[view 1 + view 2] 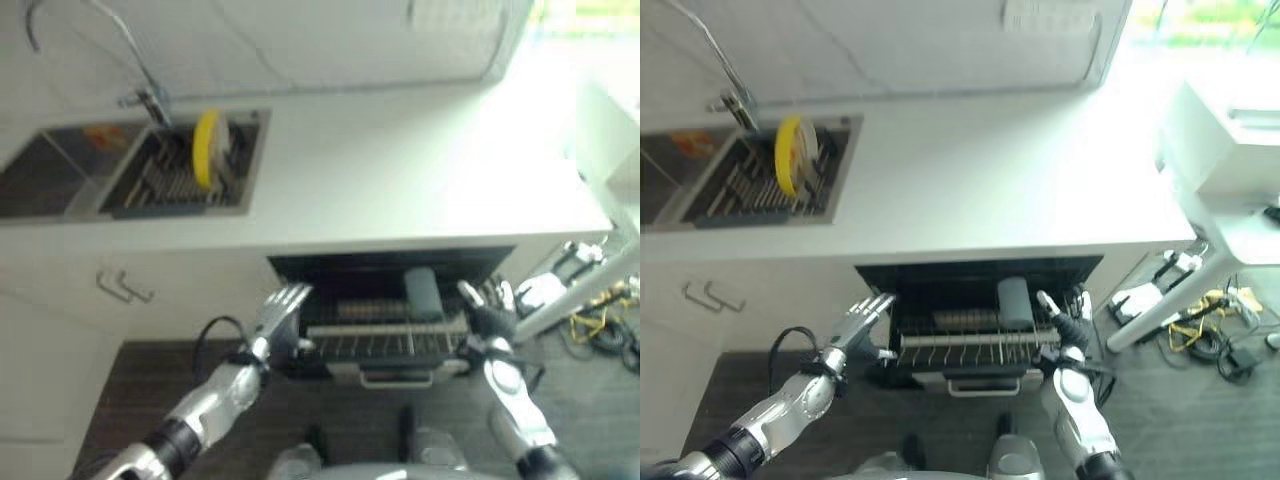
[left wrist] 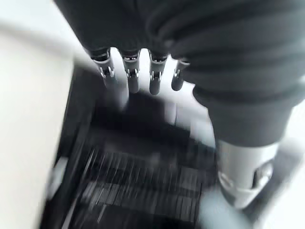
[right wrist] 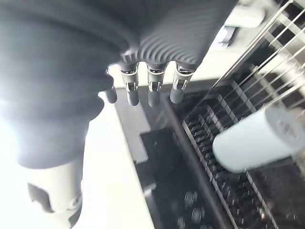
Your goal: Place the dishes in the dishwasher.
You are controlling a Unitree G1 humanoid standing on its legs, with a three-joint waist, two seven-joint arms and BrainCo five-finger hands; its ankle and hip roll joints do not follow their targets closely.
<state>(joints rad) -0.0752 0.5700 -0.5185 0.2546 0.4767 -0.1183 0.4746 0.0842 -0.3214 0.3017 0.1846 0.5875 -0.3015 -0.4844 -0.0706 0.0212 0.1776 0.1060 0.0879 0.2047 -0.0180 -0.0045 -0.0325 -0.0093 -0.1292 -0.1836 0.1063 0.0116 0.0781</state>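
Right wrist view: grey cup (image 3: 255, 143) in rack (image 3: 224, 191)

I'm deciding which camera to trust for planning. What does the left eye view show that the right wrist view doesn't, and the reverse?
Left eye view alone: the yellow plate upright in the sink's dark drying rack, the white countertop, and the left hand, open by the rack's left end. Right wrist view alone: a close look along the open right hand. Shared: the pulled-out wire dishwasher rack holding a grey-blue cup.
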